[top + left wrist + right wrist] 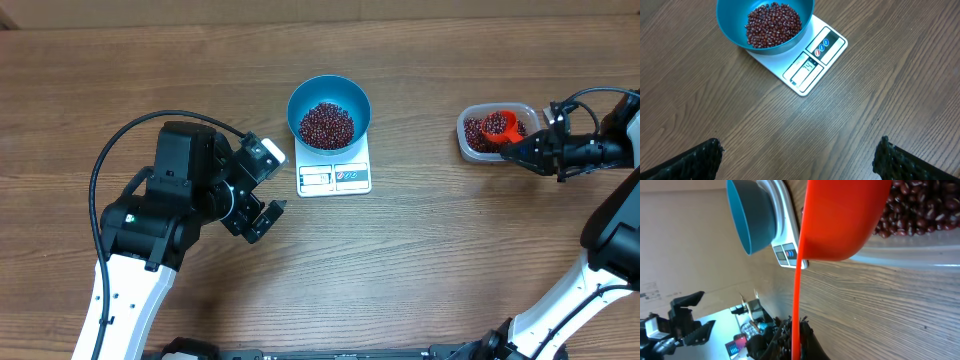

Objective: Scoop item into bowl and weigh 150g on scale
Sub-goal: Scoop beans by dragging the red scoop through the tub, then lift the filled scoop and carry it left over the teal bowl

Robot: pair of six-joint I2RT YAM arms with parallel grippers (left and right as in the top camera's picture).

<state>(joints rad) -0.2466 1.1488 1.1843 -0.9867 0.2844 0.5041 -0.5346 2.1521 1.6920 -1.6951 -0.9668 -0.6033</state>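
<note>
Beans (327, 125), red-brown, part heaped in blue bowl (300, 104) standing on white scale (335, 178), part in clear tub (464, 136) well to its right, where right gripper (516, 150) clenches handle of red scoop (500, 125) over tub; left gripper (271, 186) spread wide, empty, above table (420, 270) near scale.

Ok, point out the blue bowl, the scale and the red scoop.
blue bowl (329, 88), overhead view, on the bare inner wall at its far side.
scale (334, 178), overhead view, on the front panel with the display.
red scoop (499, 126), overhead view, on its cup, not the handle.
</note>
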